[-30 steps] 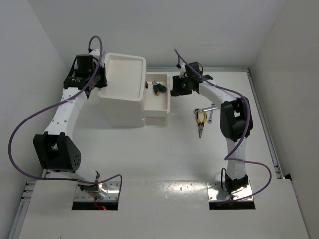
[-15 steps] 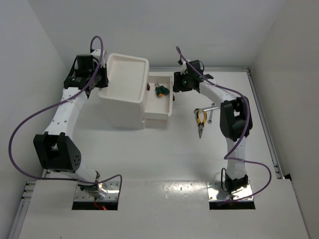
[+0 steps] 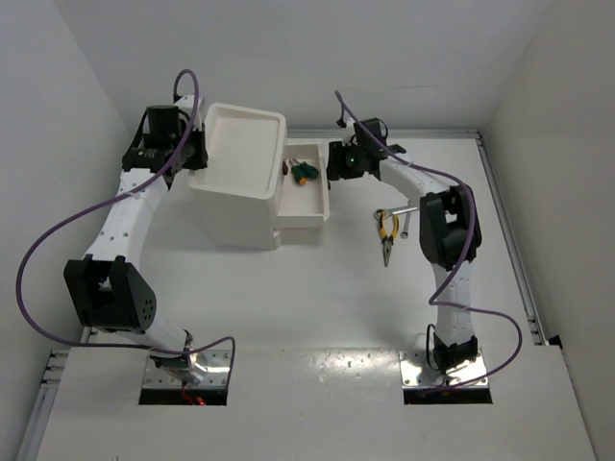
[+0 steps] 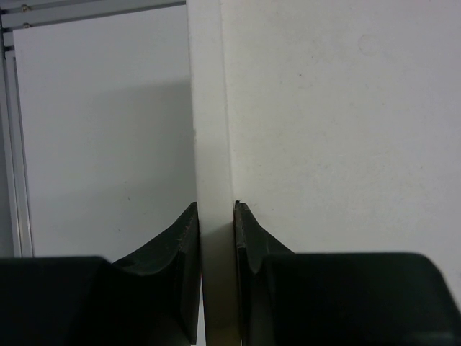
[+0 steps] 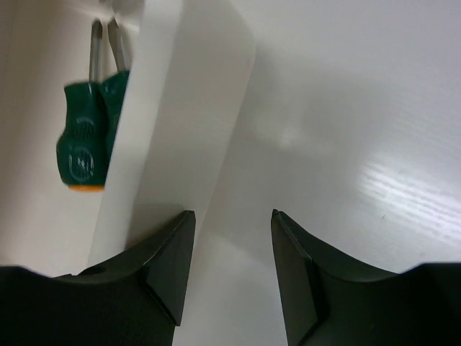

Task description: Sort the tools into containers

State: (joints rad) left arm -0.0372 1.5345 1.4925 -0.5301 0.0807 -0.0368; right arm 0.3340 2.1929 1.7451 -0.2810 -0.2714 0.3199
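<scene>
My left gripper is shut on the left rim of the large white bin. In the left wrist view both fingers pinch that rim. A drawer is pulled out of the large bin's right side. It holds two green-handled screwdrivers, which also show in the right wrist view. My right gripper is open and empty, its jaws just outside the drawer's right wall. The yellow-handled pliers and silver wrenches lie on the table to the right.
White walls close in on the left, back and right. A metal rail runs along the table's right edge. The right arm's elbow sits just right of the pliers and wrenches.
My right gripper has shifted slightly left at the drawer's right wall, and that drawer with its screwdrivers has shifted a little. The large bin has moved slightly right.
</scene>
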